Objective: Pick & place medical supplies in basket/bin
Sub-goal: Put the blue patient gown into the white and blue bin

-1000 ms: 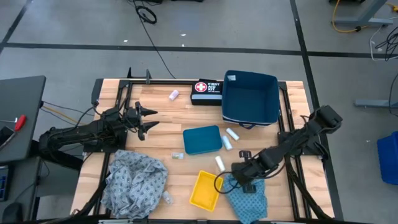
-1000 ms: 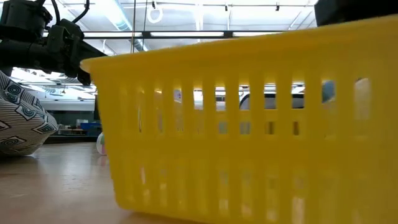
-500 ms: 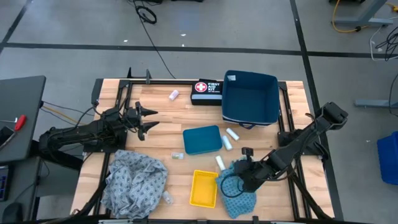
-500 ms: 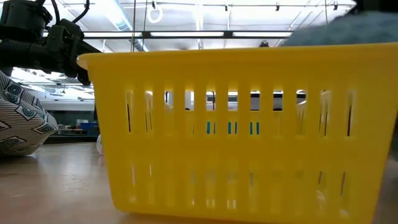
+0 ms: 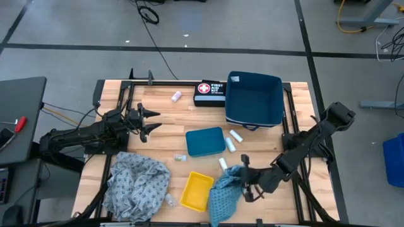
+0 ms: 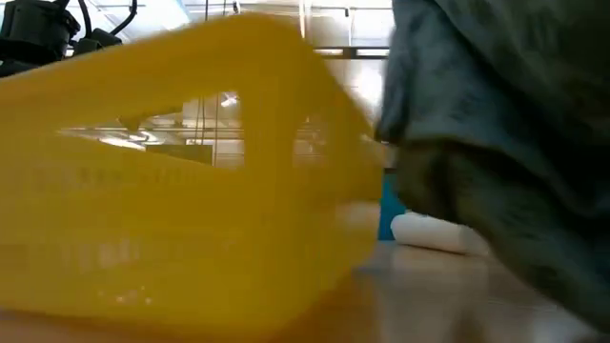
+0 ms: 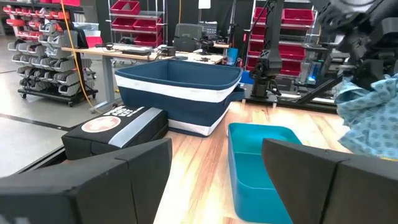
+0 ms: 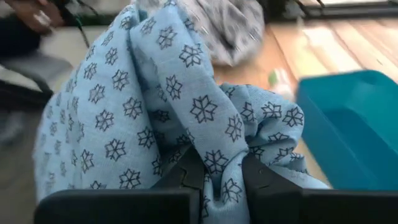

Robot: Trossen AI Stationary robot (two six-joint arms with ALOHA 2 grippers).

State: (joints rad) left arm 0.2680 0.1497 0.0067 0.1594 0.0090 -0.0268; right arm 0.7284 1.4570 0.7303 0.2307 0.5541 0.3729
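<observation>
Gripping the blue-green cloth, the right gripper is clamped beside the yellow basket.
Left gripper gapes empty; black case reads "FIRST AID KIT".

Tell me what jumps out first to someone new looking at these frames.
The right gripper at the near edge, shut on the blue-green cloth, which hangs against the tilted yellow basket. Next, the crumpled grey cloth at the near left corner, and the big navy bin at the far right. The left gripper waits open, mid-left.
</observation>
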